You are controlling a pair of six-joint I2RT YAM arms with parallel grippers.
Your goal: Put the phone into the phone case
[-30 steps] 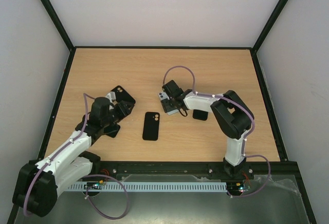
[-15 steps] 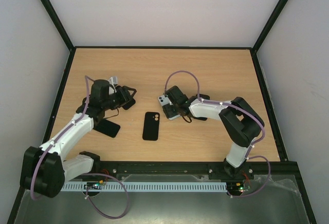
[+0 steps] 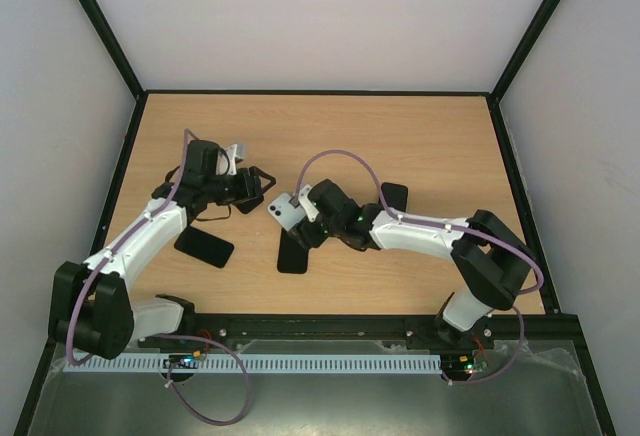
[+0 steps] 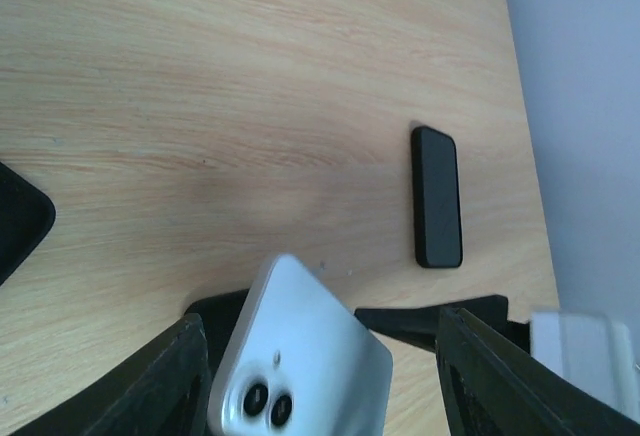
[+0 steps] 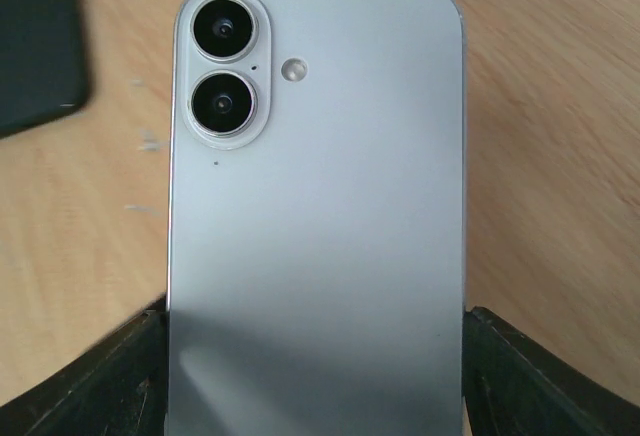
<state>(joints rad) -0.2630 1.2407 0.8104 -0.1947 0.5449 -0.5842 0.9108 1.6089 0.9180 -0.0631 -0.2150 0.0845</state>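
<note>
A silver phone (image 3: 285,211) with two lenses is held back side up by my right gripper (image 3: 302,220), shut on its lower sides. It fills the right wrist view (image 5: 315,206), between the black fingers (image 5: 100,381). The phone hangs over the top end of a black phone case (image 3: 291,256) lying flat on the table. My left gripper (image 3: 260,187) is part open and faces the phone's camera end. In the left wrist view the phone (image 4: 300,361) sits between the spread fingers (image 4: 165,381) without touching them. The case shows at the left edge (image 4: 18,221).
A black slab (image 3: 205,247) lies under the left arm. Another black slab (image 3: 393,196) lies behind the right arm, also in the left wrist view (image 4: 437,196). A black frame (image 3: 120,171) edges the wooden table.
My right gripper has carried the phone left, over the black case and toward the left gripper. My left gripper has swung up and right to face it.
</note>
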